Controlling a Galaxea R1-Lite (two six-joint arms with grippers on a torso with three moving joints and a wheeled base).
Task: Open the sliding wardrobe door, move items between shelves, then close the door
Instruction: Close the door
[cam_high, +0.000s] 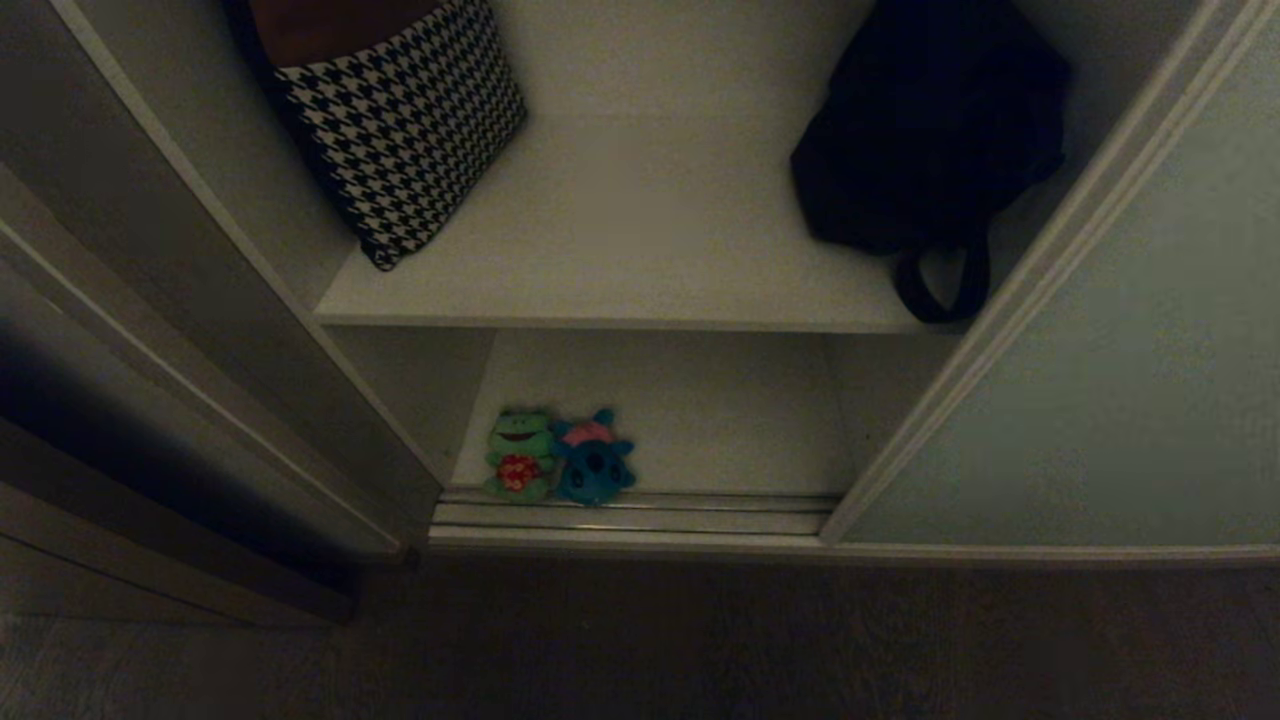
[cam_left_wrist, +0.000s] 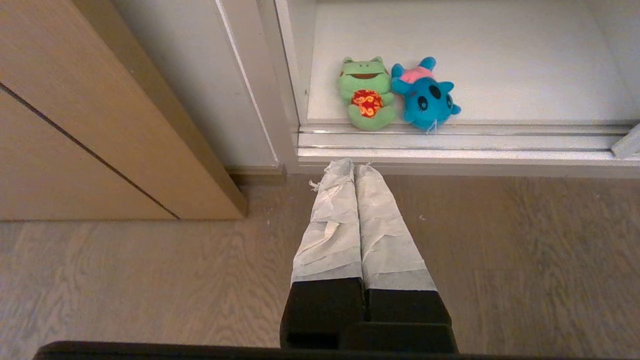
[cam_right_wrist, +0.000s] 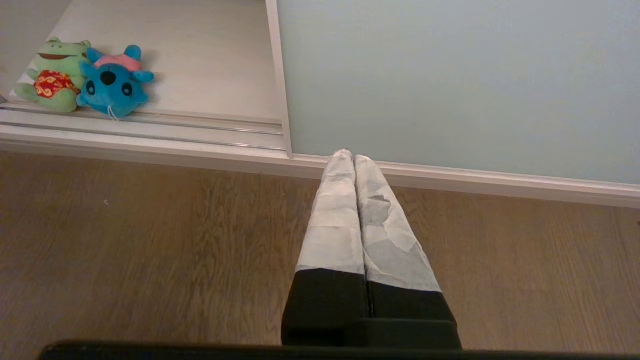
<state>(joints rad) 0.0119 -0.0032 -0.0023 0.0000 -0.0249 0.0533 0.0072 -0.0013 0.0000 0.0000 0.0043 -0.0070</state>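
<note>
The left end effector (cam_left_wrist: 354, 167) hung low over the wood floor (cam_left_wrist: 150, 280) with its taped fingers (cam_left_wrist: 332, 225) pressed together and holding nothing, its tips just short of the wardrobe's sliding track (cam_left_wrist: 450, 142). The right end effector (cam_right_wrist: 350, 156) was likewise pressed together and empty, its tips near the base of the sliding wardrobe door (cam_right_wrist: 450, 75), which stood slid to the 3 o'clock side of the opening. In the head view, the teal-blue plush toy (cam_high: 592, 462) lay on the bottom shelf (cam_high: 720, 420) at about 7 o'clock, at the front edge by the track, touching a green frog plush (cam_high: 520, 455) on its 9 o'clock side. On the upper shelf (cam_high: 640, 250) a houndstooth cushion (cam_high: 405, 125) leaned at 11 o'clock and a dark bag (cam_high: 925, 130) sat at 1 o'clock.
</note>
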